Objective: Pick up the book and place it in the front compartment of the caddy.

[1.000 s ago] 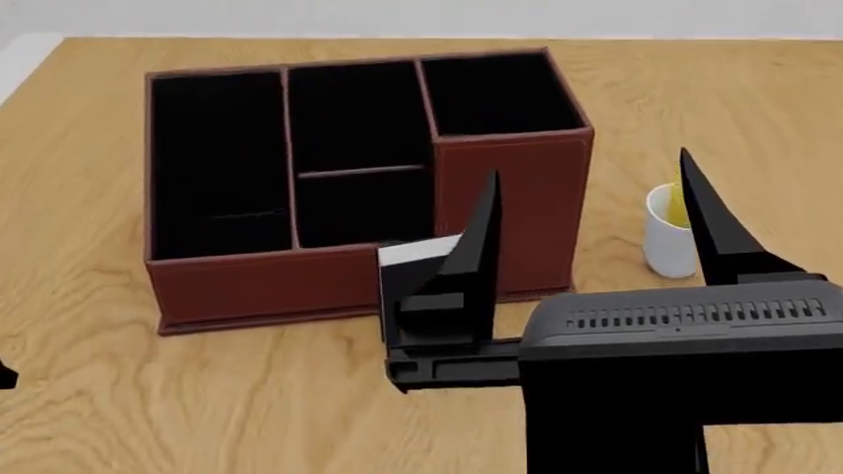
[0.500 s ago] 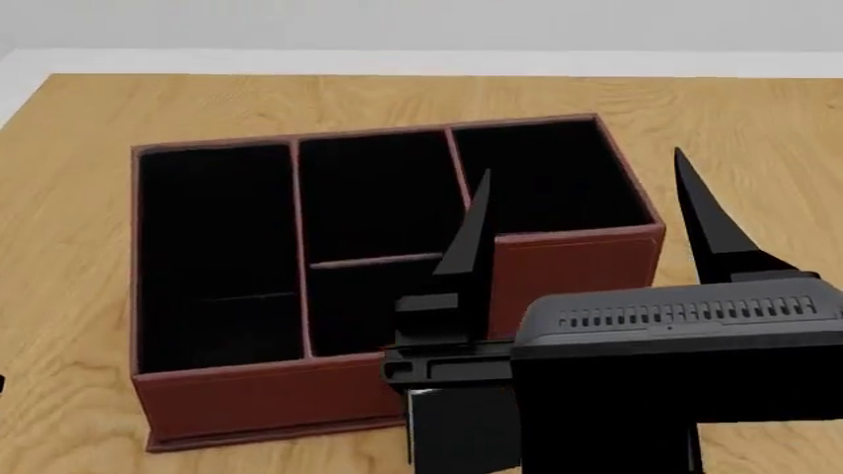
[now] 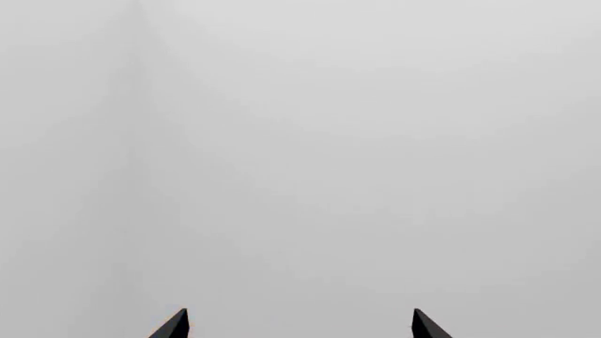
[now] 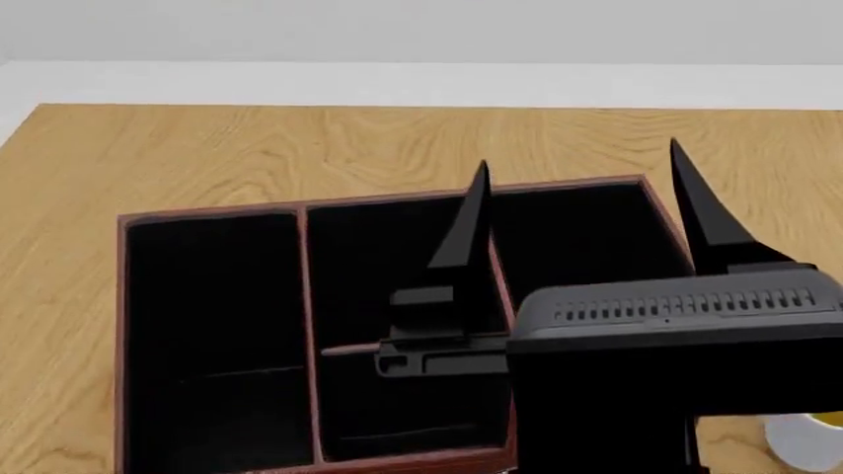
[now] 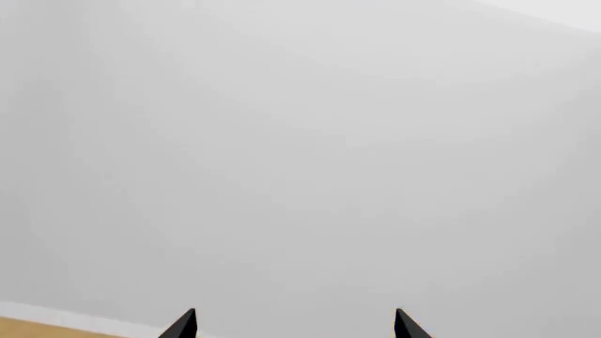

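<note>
The dark red-brown caddy (image 4: 211, 215) with its black sections fills the lower half of the head view. The book is out of view in every frame. My right gripper (image 4: 577, 158) is open and empty, held up in front of the camera, its two black fingers pointing up over the caddy's right sections. In the right wrist view my right gripper (image 5: 293, 324) shows only two spread tips against a blank grey wall. My left gripper (image 3: 298, 324) is open too, its tips spread before blank grey, and it does not show in the head view.
A white-and-yellow mug (image 4: 810, 439) stands at the bottom right, beside the caddy's right end. The wooden table (image 4: 264, 148) stretches behind the caddy to its far edge. A strip of table (image 5: 28, 329) shows in the right wrist view.
The head view has moved forward over the caddy, which now sits lower and larger. The book seen in front of the caddy has dropped out of view. The mug now shows at the bottom right corner.
</note>
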Controlling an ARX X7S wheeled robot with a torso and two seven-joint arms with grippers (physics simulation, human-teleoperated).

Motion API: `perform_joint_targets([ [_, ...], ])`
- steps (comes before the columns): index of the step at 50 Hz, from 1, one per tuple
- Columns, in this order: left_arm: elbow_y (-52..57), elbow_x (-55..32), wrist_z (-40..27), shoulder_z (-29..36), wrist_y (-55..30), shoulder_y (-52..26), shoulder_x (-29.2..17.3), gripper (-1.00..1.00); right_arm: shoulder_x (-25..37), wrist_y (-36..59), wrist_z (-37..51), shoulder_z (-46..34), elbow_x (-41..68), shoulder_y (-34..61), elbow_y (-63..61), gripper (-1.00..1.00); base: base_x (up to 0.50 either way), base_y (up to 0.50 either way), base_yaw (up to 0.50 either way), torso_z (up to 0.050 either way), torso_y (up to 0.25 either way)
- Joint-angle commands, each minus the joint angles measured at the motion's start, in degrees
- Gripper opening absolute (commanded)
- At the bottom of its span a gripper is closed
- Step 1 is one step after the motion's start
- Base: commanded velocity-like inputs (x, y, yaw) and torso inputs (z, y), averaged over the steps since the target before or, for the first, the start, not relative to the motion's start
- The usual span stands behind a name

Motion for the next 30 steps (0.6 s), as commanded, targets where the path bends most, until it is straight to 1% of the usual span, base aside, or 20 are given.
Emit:
perform_joint_targets([
  [1, 0.1, 0.1, -0.3, 0.2, 1.0, 0.1, -0.7, 1.00, 0.0, 0.8, -0.3, -0.4, -0.3, 1.4, 0.0, 1.00, 0.00, 0.00, 0.00, 0.000, 0.000],
  [4, 0.3, 0.0, -0.5, 0.0, 1.6, 0.4, -1.3, 1.00, 0.0, 1.2, -0.2, 0.2, 0.8, 2.0, 0.0, 1.00, 0.00, 0.00, 0.00, 0.000, 0.000],
  [6, 0.4, -0.1, -0.6, -0.2, 2.2, 0.7, -1.8, 1.00, 0.0, 3.2, -2.4, -0.5, -1.8, 3.9, 0.0, 1.00, 0.00, 0.00, 0.00, 0.000, 0.000],
  [8, 0.5, -0.1, -0.8, -0.5, 3.0, 1.2, -2.4, 1.00, 0.0, 5.0, -3.5, 1.8, 1.2, 6.8, 0.0, 1.00, 0.00, 0.00, 0.00, 0.000, 0.000],
  [9, 0.6, -0.1, -0.9, -0.6, 3.3, 1.4, -2.8, 1.00, 0.0, 7.0, -6.0, 1.0, -1.8, 8.9, 0.0, 1.00, 0.00, 0.00, 0.00, 0.000, 0.000],
  [10, 0.7, -0.2, -1.0, -0.8, 3.9, 1.7, -3.2, 1.00, 0.0, 13.6, -14.5, -3.2, -10.4, 15.0, 0.0, 1.00, 0.00, 0.00, 0.00, 0.000, 0.000],
  [11, 0.8, -0.2, -1.1, -0.9, 4.4, 2.0, -3.6, 1.00, 0.0, 22.2, -23.1, -11.8, -19.0, 21.5, 0.0, 1.00, 0.00, 0.00, 0.00, 0.000, 0.000],
  [12, 0.9, -0.3, -1.2, -1.0, 4.9, 2.2, -4.0, 1.00, 0.0, 22.3, -31.7, -11.2, -27.6, 21.6, 0.0, 1.00, 0.00, 0.00, 0.00, 0.000, 0.000],
  [13, 1.1, -0.3, -1.4, -1.2, 5.6, 2.6, -4.6, 1.00, 0.0, 22.3, -40.3, -12.6, -36.2, 21.3, 0.0, 1.00, 0.00, 0.00, 0.00, 0.000, 0.000],
  [15, 1.2, -0.2, -1.8, -1.2, 7.2, 3.2, -5.8, 1.00, 0.0, 22.3, -57.5, -11.1, -53.4, 26.2, 6.1, 1.00, 0.00, 0.00, 0.00, 0.000, 0.000],
  [16, 1.2, -0.1, -1.9, -1.1, 7.8, 3.3, -6.2, 1.00, 0.0, 22.3, -64.0, -10.4, -60.9, 28.0, 8.0, 1.00, 0.00, 0.00, 0.00, 0.000, 0.000],
  [18, 1.2, 0.1, -2.3, -1.0, 9.3, 3.9, -7.4, 1.00, 0.0, 22.3, -78.9, -8.1, -69.3, 33.1, 14.0, 1.00, 0.00, 0.00, 0.00, 0.000, 0.000],
  [19, 1.2, 0.2, -2.4, -0.9, 9.9, 4.1, -7.8, 1.00, 0.0, 22.3, -83.3, -8.3, -72.2, 34.5, 16.6, 1.00, 0.00, 0.00, 0.00, 0.000, 0.000],
  [20, 1.2, 0.3, -2.7, -0.8, 10.7, 4.4, -8.4, 1.00, 0.0, 22.3, -83.4, -10.0, -70.1, 35.6, 19.1, 1.00, 0.00, 0.00, 0.00, 0.000, 0.000],
  [25, 1.1, 0.8, -3.2, -0.2, 12.9, 4.8, -10.0, 1.00, 0.0, 22.3, -83.4, -9.4, -62.0, 40.9, 26.7, 1.00, 0.00, 0.00, 0.00, 0.000, 0.000],
  [27, 1.1, 0.9, -3.4, 0.0, 13.5, 5.0, -10.4, 1.00, 0.1, 22.3, -83.4, -9.2, -56.5, 44.3, 31.5, 1.00, 0.00, 0.00, 0.00, 0.000, 0.000],
  [30, 1.0, 1.0, -3.5, 0.4, 14.0, 4.9, -10.6, 1.00, 0.8, 22.3, -83.4, -9.1, -51.0, 46.7, 36.1, 1.00, 0.00, 0.00, 0.00, 0.000, 0.000],
])
